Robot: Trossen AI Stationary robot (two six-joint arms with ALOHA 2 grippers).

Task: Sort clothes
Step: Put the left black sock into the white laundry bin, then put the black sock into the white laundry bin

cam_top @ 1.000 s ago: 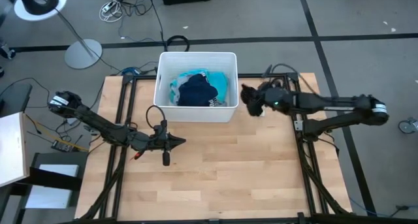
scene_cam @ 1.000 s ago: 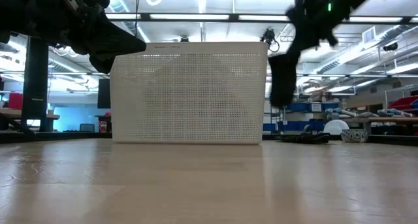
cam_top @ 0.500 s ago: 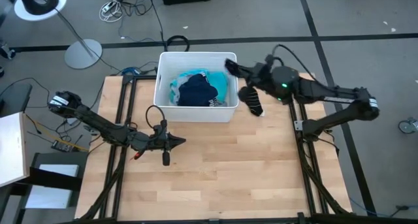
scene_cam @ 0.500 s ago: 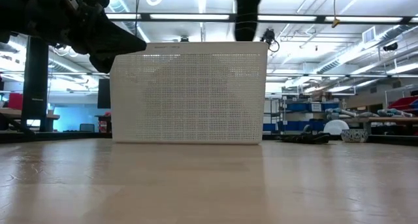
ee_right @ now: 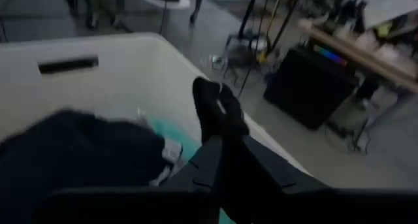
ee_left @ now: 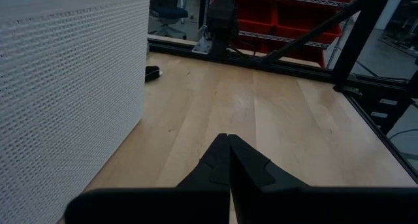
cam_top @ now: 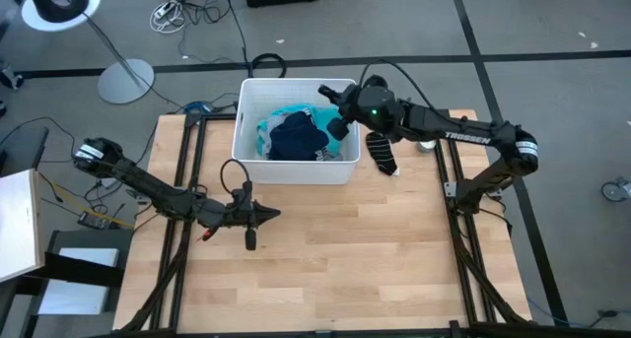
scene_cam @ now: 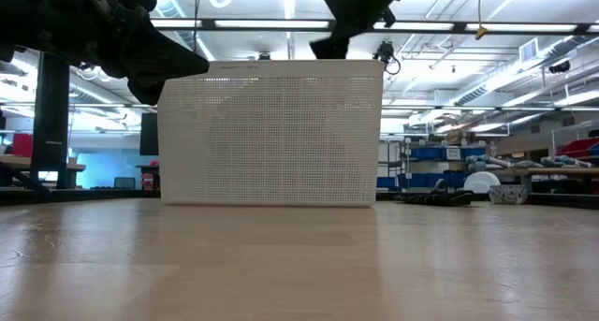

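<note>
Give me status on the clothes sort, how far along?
Done: teal shirt and navy garment lie in the white bin. In hand: right claw holds a dark sock above the bin's right end, not dropped yet. Left: a second sock on the table right of the bin. Left claw waits shut over the table.

The dark left arm reaches from nine o'clock toward the middle of the table, stretched low, its left claw (cam_top: 271,215) pointing to three o'clock with both fingers pressed together. The dark right arm extends from three o'clock toward twelve o'clock, raised, its right claw (cam_top: 330,94) aimed to nine o'clock, its fingers near together.
</note>
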